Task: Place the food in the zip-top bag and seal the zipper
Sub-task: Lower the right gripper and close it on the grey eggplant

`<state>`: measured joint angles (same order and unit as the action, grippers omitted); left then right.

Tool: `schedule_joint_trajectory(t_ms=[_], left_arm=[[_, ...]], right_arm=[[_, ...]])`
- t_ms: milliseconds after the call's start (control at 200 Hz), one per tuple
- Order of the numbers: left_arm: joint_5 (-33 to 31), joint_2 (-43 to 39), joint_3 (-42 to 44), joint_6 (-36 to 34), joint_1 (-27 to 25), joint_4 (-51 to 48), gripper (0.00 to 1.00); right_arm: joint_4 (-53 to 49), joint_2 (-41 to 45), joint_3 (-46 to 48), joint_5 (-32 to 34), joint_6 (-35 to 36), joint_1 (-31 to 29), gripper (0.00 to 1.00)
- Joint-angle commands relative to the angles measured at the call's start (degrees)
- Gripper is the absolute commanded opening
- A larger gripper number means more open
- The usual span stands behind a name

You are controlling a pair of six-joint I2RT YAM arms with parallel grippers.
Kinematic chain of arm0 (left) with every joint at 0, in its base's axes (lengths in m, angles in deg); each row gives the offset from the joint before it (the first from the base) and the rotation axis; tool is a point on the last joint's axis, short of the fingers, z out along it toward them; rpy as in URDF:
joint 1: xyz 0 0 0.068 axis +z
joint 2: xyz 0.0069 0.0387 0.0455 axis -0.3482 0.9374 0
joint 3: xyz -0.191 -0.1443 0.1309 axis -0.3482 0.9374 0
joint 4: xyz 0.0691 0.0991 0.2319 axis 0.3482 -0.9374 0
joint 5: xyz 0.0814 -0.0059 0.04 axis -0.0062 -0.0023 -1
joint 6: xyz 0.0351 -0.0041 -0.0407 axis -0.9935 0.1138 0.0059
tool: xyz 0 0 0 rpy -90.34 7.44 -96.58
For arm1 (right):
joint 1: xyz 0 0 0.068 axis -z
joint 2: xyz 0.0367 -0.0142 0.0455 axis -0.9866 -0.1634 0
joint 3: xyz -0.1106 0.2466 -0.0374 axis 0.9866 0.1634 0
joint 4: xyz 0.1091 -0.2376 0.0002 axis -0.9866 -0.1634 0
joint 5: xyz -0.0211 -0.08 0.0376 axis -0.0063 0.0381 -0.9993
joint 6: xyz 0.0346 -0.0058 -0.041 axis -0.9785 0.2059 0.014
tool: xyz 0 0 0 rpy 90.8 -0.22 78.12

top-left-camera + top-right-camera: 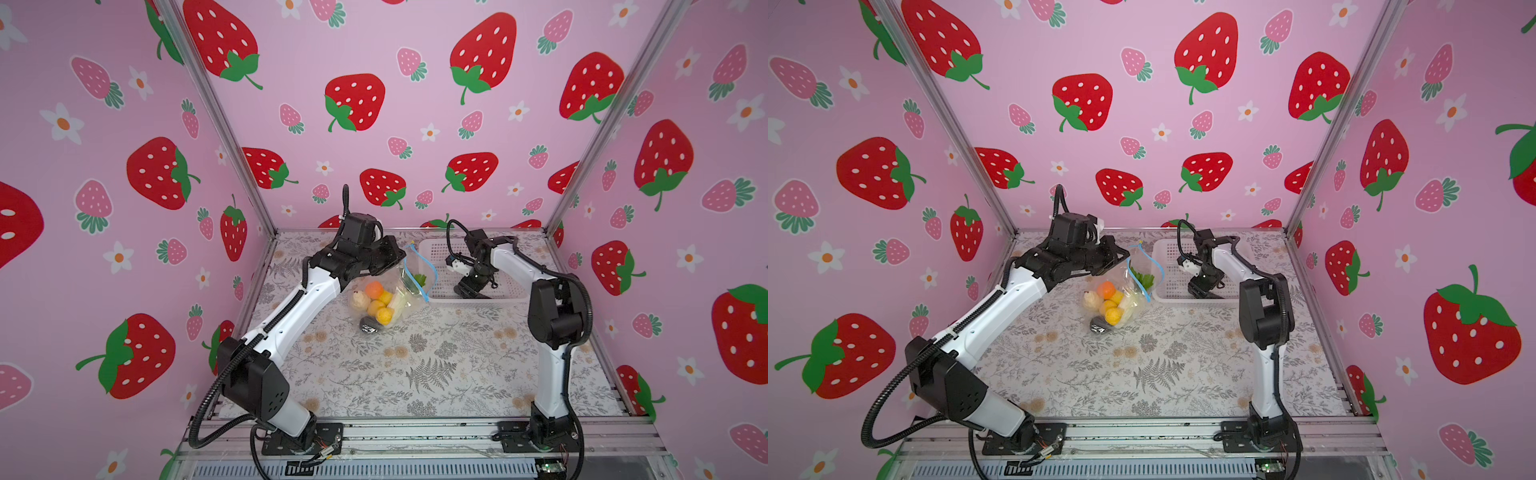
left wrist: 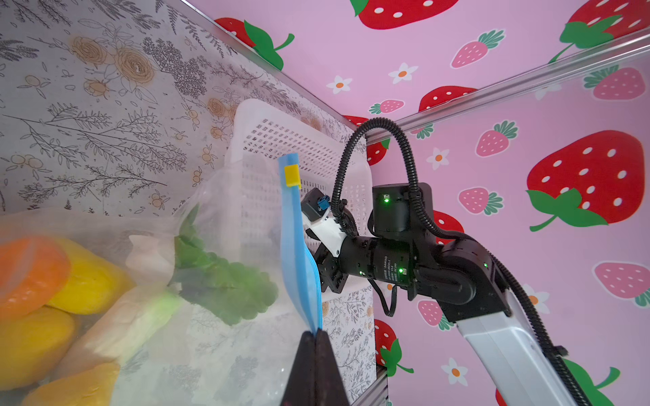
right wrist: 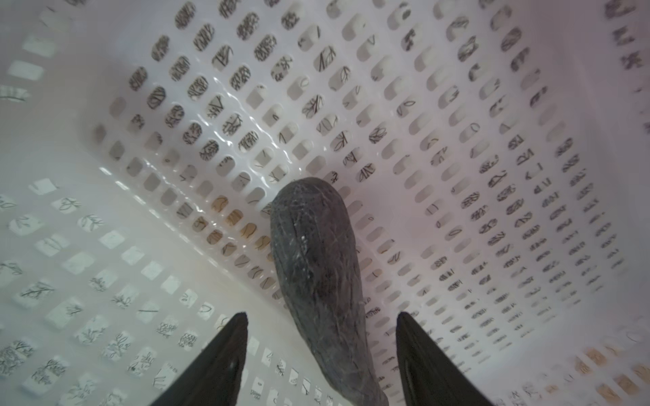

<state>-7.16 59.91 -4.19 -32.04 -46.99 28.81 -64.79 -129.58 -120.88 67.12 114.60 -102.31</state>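
Floral tabletop (image 1: 415, 365) between strawberry walls (image 1: 415, 50), with the bagging still incomplete.
I see most of the food (image 1: 376, 305) piled in the zip-top bag (image 1: 399, 286). My left end effector (image 2: 318, 332) is clenched on one end of the blue zipper (image 2: 293, 246). Farther back, my right end effector (image 3: 320, 314) sits released inside the white basket (image 1: 511, 297), its jaws on either side of a dark grey piece (image 3: 316, 253).

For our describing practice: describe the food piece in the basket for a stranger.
On the flowered table, find the white perforated basket at the far right. Inside, between the open fingers of the right gripper, lies a long dark grey piece. Unlike the bright food in the clear bag, it lies alone.
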Motion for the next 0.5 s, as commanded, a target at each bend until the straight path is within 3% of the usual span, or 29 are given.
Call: schedule_joint_trajectory(t_ms=[0, 495], left_arm=[[0.3, 0.1, -2.8, -0.5, 0.2, -0.7, 0.0], [0.2, 0.5, -3.0, -0.2, 0.2, -0.6, 0.0]], right_arm=[[-1.9, -1.6, -0.7, 0.6, -0.3, 0.4, 0.69], [0.2, -6.3, -5.4, 2.6, -2.7, 0.1, 0.6]])
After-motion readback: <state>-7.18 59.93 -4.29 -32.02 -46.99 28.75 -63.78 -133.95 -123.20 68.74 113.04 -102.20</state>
